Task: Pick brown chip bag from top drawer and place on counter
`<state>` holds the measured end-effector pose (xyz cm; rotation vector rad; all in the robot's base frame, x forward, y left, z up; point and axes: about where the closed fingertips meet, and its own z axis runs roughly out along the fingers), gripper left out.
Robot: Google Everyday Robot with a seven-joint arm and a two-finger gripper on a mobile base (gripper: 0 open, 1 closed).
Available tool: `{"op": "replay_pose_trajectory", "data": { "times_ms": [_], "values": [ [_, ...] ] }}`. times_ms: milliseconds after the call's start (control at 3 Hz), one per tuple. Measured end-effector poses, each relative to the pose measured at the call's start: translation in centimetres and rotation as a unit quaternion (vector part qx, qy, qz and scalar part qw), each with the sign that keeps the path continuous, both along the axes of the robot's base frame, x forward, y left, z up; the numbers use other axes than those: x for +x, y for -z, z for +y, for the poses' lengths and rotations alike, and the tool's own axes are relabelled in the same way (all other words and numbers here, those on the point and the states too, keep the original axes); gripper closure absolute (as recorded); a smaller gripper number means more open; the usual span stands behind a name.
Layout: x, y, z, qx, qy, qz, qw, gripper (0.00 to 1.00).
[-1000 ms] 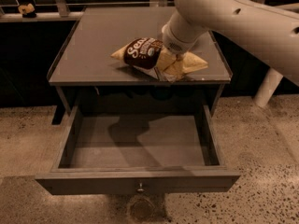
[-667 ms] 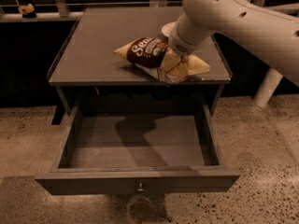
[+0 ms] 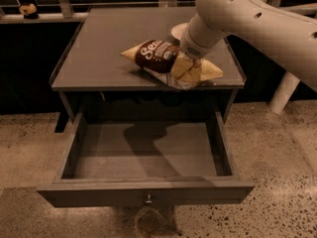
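Resting on the counter (image 3: 99,48), toward its front right: the brown chip bag (image 3: 156,56), lying flat, dark panel with white script upward, one pale end pointing to the counter's middle. The other pale end, nearer the counter's right edge, is partly covered.

Gripper (image 3: 186,71): down on the bag's right half, above the counter's front edge. Whether it clamps the bag or has let go cannot be told from here.

Arm (image 3: 247,19): white, entering from beyond the counter's right side; its upper run is cut off by the picture edge.

Top drawer (image 3: 143,195): pulled fully out below the counter's front, interior in shadow, the arm's shadow falling across its bottom; small round knob (image 3: 147,199) at the centre of its front.

White bowl (image 3: 177,31): at the counter's back right, mostly hidden behind the arm, only a rim showing.

Small tan object (image 3: 27,10): on a ledge behind the counter's left corner, too dim to identify.

Speckled floor (image 3: 277,148): around the counter's base.
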<state>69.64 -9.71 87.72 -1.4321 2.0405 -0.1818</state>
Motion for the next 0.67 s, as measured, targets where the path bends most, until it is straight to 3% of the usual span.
{"op": "replay_pose_trajectory", "data": {
  "times_ms": [667],
  "values": [
    [0.00, 0.00, 0.00, 0.000, 0.000, 0.000, 1.0000, 0.58]
  ]
}}
